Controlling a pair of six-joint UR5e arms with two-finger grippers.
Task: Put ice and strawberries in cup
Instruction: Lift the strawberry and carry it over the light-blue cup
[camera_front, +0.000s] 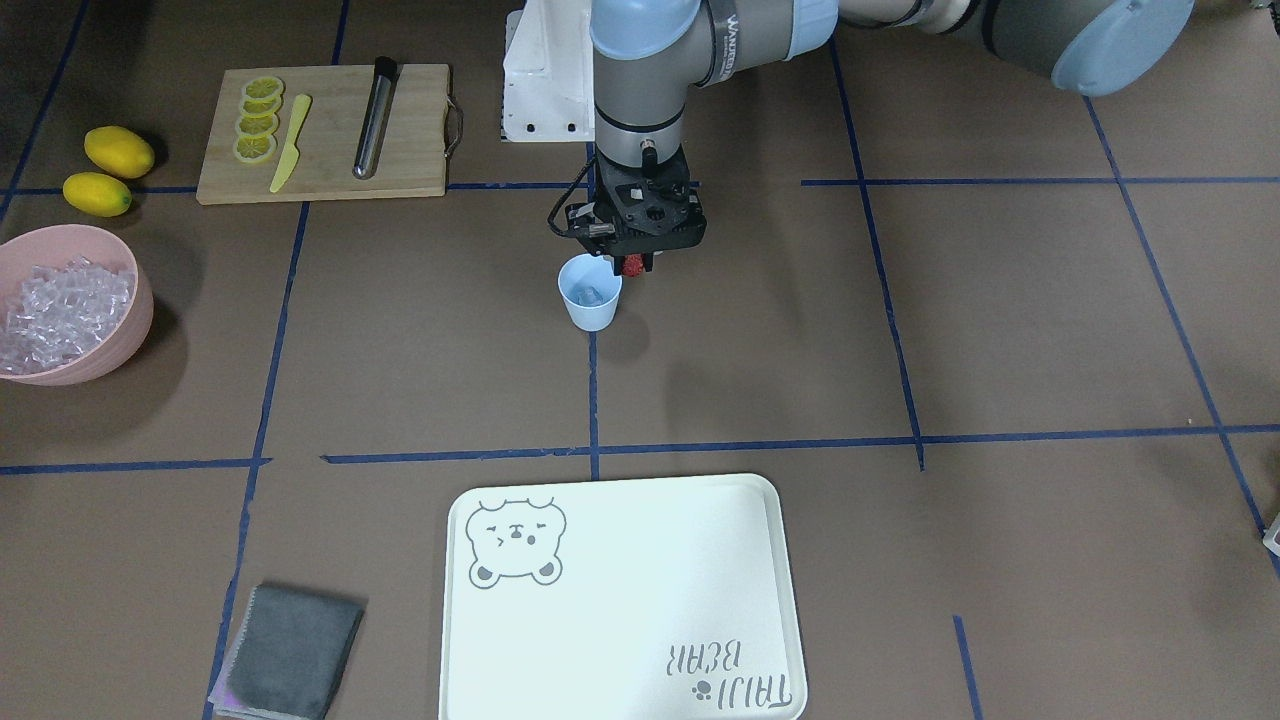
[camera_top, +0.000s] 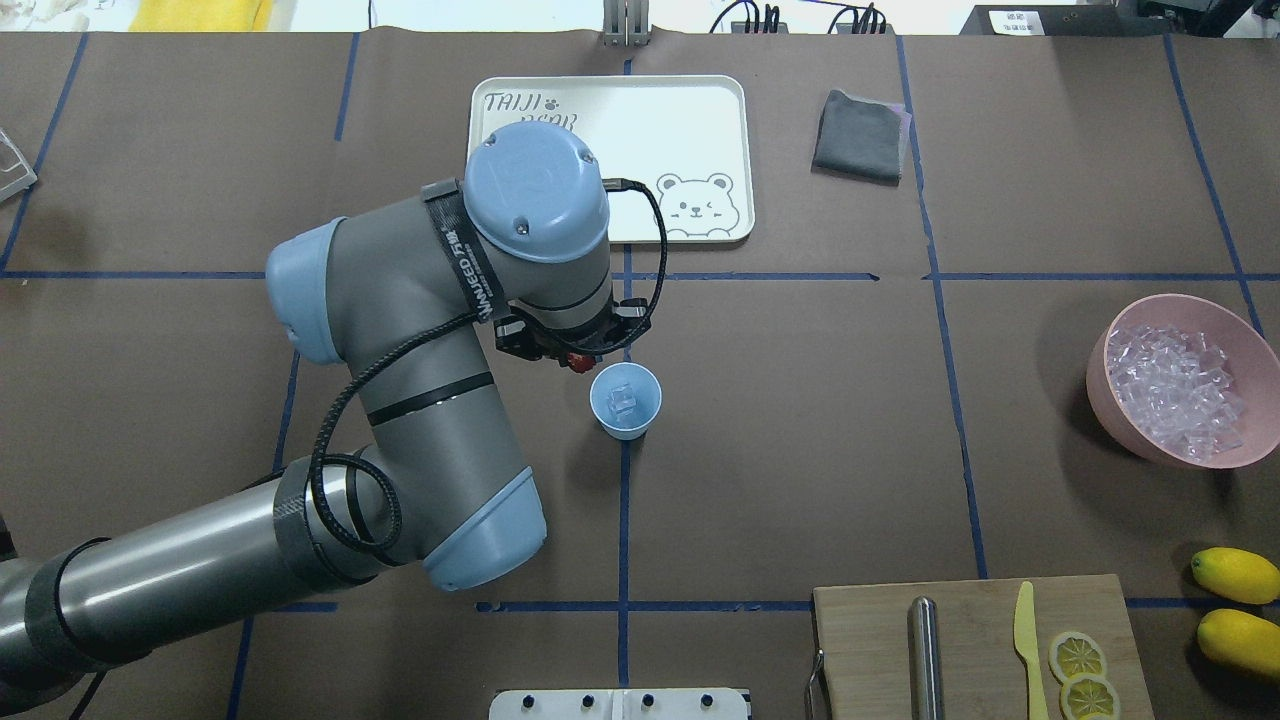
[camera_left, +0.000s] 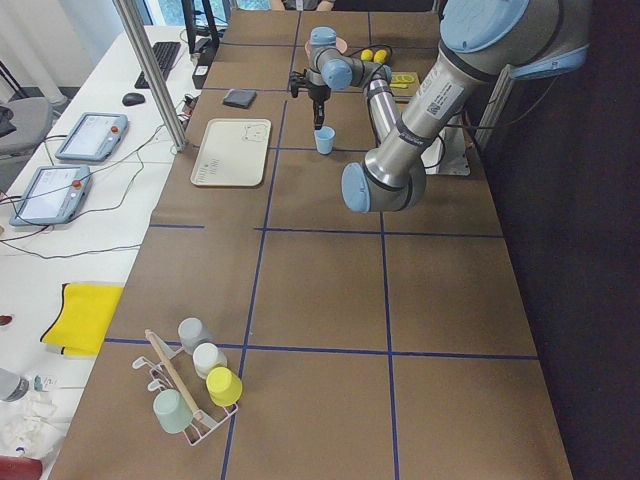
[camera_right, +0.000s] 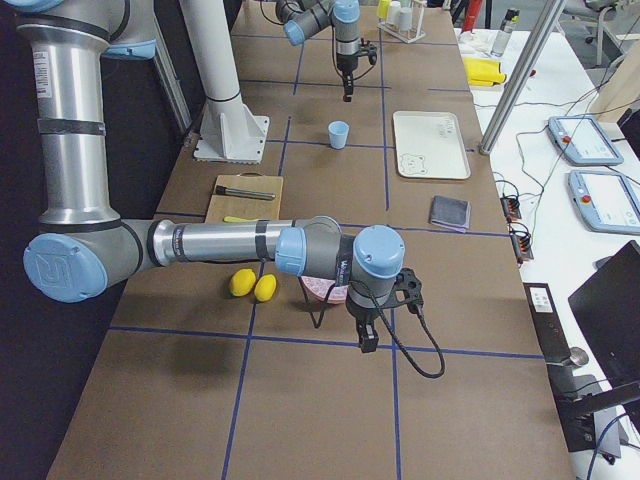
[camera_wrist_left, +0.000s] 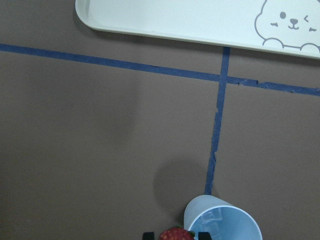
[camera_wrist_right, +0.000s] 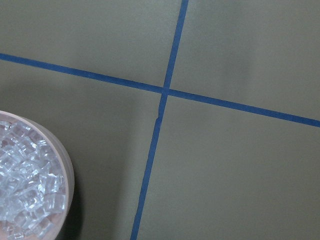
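Left gripper (camera_front: 633, 263), jaws clenched on the strawberry (camera_top: 578, 362) just upper left of the cup (camera_top: 626, 400); best centred over its mouth before release; right gripper (camera_right: 368, 340) jaws: cannot tell.

Smooth plastic cup (camera_front: 592, 312), glassy ice (camera_front: 60, 310), matt table (camera_front: 800, 350)

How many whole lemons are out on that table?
2. One whole lemon lies off the end of the wooden cutting board; the other lemon lies close beside it, nearer the pink bowl. The lemon slices on the board aren't counted. None seems hidden.
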